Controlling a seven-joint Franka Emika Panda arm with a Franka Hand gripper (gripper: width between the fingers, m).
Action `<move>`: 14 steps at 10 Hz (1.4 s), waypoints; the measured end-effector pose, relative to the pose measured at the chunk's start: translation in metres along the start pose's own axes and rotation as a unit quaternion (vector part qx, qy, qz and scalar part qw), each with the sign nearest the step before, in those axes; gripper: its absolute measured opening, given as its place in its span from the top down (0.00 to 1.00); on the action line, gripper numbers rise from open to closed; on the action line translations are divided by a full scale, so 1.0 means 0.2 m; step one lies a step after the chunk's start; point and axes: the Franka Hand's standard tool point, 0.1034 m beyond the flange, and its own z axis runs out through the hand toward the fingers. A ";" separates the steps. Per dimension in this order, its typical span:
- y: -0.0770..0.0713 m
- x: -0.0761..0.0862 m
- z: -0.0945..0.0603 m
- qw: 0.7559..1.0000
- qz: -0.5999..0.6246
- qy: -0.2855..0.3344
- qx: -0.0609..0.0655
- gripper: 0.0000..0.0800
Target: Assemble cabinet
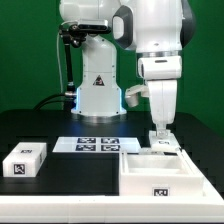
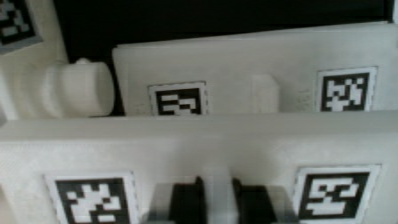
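Note:
The cabinet (image 1: 160, 178), a large white open box with tags, stands at the exterior view's right. My gripper (image 1: 160, 132) comes straight down at its back edge. Its fingers stand close together on a thin white tagged part (image 1: 166, 146) there. In the wrist view the gripper (image 2: 217, 203) has a narrow pale strip between its dark fingers (image 2: 185, 203), over a white face with two tags (image 2: 89, 198). Beyond it lies another white tagged piece (image 2: 231, 80) with a narrow ridge (image 2: 80, 85). A small white tagged block (image 1: 25, 159) lies at the exterior view's left.
The marker board (image 1: 95, 144) lies flat on the black table between the block and the cabinet; its corner shows in the wrist view (image 2: 15, 22). The robot's white base (image 1: 98, 92) stands behind it, with cables on the exterior view's left.

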 end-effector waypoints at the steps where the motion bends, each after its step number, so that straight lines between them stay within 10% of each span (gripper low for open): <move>1: 0.01 0.00 0.00 1.000 -0.002 0.001 -0.001 0.92; 11: 0.05 0.00 0.02 1.000 0.001 -0.001 0.008 0.92; 14: 0.23 0.00 0.00 1.000 -0.001 -0.004 0.015 0.92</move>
